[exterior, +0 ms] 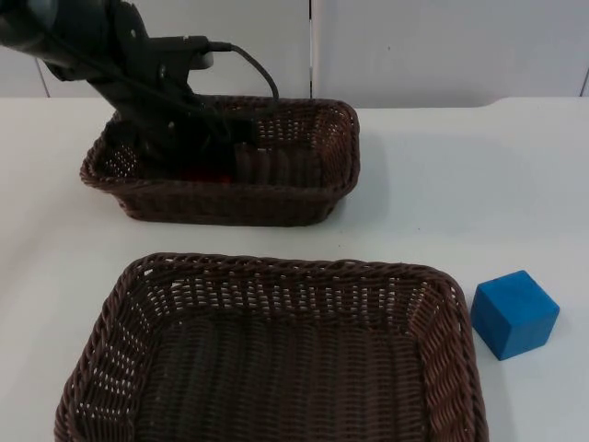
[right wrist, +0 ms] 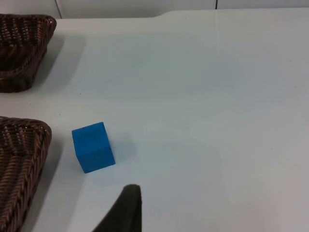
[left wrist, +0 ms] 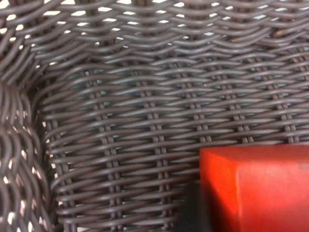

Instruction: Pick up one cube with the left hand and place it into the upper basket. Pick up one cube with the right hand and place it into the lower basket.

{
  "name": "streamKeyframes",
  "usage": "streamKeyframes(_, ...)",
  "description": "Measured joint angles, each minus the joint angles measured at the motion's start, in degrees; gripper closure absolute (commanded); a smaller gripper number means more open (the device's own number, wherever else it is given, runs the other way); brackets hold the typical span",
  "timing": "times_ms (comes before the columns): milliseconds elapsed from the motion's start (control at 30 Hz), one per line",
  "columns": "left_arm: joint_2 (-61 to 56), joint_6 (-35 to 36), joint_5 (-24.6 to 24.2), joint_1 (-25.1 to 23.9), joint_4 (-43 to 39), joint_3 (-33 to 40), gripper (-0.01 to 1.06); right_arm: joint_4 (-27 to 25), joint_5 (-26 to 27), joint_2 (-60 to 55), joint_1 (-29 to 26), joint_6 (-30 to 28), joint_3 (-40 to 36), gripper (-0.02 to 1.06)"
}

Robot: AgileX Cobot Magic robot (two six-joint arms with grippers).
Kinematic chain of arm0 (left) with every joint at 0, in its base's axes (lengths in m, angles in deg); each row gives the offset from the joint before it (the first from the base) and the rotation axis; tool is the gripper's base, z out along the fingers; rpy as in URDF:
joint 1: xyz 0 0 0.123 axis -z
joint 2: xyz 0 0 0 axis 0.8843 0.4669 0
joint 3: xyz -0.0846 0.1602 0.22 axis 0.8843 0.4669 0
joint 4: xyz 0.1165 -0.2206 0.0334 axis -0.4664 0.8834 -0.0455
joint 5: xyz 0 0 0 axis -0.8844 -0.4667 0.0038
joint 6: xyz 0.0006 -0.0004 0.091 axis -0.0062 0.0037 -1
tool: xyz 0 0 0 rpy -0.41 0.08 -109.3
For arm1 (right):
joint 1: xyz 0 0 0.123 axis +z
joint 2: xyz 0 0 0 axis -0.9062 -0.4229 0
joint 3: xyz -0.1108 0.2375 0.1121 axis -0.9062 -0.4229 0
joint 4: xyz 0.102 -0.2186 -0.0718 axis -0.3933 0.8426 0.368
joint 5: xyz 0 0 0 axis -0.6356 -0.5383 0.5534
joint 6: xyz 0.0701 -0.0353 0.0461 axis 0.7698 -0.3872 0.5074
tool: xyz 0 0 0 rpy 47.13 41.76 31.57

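The left gripper (exterior: 213,158) is down inside the upper basket (exterior: 304,198), a red cube (left wrist: 256,188) close against one dark fingertip above the woven floor; whether the fingers clasp it I cannot tell. The right gripper, one fingertip (right wrist: 126,208) showing, waits above the white table (right wrist: 203,96) near the blue cube (exterior: 513,313), which sits just beside the lower basket (exterior: 442,304).

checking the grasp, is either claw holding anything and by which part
The left claw is down in the upper basket with the red cube at its fingertip; whether it grips the cube cannot be told. The blue cube lies unheld on the table.
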Motion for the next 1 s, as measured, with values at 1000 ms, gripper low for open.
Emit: streamKeyframes(1000,-19.6,0.0,-15.3,0.0,1.0,-6.5,0.00,0.0,0.0,0.0,0.0,0.2,0.0,0.00)
